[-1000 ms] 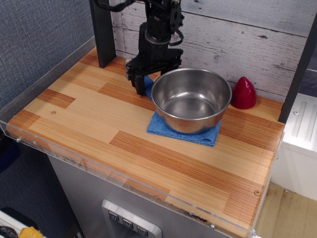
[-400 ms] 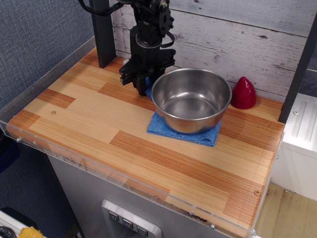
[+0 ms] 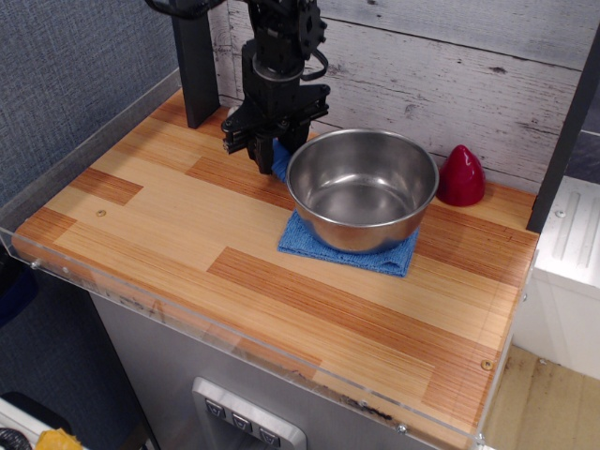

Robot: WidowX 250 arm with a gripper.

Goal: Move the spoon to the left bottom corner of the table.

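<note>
The spoon shows only as a bit of its bright-blue handle [image 3: 280, 162] sticking out below my black gripper [image 3: 266, 156] at the back of the table [image 3: 169, 211], just left of the steel bowl. The gripper looks shut on the handle and holds it slightly above the wood. The spoon's metal bowl is hidden by the gripper. The left bottom corner of the table [image 3: 42, 239] is far to the front left of the gripper.
A large steel bowl [image 3: 362, 187] sits on a folded blue cloth [image 3: 319, 247] right beside the gripper. A red cone-shaped object [image 3: 461, 175] stands at the back right. A dark post [image 3: 195, 66] rises at the back left. A clear acrylic rim [image 3: 234, 337] edges the table.
The gripper has shifted a little left and up from the table, with the blue handle still between its fingers. The bowl, cloth and red object have not moved.
</note>
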